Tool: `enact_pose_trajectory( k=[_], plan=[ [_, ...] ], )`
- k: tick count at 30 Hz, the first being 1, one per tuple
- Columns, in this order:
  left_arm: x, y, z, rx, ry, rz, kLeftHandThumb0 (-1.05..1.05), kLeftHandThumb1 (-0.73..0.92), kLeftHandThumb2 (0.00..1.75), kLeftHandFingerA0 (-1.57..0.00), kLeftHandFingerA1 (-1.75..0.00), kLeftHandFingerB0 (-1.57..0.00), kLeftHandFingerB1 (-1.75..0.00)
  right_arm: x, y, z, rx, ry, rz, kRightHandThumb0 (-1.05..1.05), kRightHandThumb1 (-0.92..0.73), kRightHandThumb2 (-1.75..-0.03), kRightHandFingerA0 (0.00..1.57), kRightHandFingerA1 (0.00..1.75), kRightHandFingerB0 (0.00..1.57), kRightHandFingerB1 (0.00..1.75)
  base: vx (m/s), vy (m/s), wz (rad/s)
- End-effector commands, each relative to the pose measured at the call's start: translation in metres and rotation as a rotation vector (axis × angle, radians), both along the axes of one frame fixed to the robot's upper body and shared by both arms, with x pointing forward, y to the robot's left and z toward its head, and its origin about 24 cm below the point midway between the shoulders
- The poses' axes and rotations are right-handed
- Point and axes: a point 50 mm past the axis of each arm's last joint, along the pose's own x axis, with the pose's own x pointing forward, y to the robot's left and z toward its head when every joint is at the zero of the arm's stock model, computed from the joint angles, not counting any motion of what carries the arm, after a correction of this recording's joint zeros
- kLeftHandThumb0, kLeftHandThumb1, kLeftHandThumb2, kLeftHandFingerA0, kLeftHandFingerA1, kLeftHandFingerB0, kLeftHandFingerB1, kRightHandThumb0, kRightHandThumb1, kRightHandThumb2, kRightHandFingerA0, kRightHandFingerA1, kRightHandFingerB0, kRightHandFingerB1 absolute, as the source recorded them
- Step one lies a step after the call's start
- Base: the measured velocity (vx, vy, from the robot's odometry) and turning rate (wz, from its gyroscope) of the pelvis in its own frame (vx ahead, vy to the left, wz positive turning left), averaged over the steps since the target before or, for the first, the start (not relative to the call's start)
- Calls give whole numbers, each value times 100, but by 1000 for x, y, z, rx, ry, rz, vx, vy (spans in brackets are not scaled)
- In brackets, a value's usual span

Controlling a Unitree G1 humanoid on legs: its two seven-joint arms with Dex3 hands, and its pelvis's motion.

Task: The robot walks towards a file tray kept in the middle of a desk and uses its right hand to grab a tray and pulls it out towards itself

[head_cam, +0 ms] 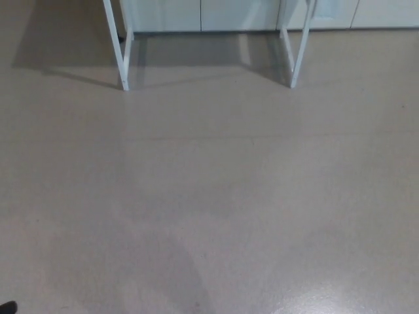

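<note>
Grey-beige floor [216, 196] fills nearly the whole head view, w/ a faint sheen at the bottom right corner. White metal legs [122, 52] of the surface stand at the top edge, one pair top left, another [294, 49] top right, each casting a shadow on the floor. Pale cabinet fronts [216, 14] run behind them along the top edge. Small dark bit [6, 307] at the bottom left corner, can't tell what it is. Neither robot hand shows, so its state can't be told. File tray isn't visible; only the legs of the surface show.
</note>
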Motion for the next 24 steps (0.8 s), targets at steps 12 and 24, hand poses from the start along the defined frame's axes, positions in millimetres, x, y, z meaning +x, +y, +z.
enact_pose_trajectory(
  k=[12, 24],
  plan=[
    [3, 6, 6, 5, -38, 12, -28, 30, 100, -29, -63, -18, -57, -3, 2, -1, 25, -1, 8, -15, -39, -85, 36, 62, 17, 51, 133, -169, 12],
    [2, 8, 5, 23, -21, 5, -26, 31, 100, -29, -63, -21, -58, -6, 3, -4, 23, 11, 20, -17, -38, -85, 39, 63, 19, 52, 230, 21, -7]
  ],
)
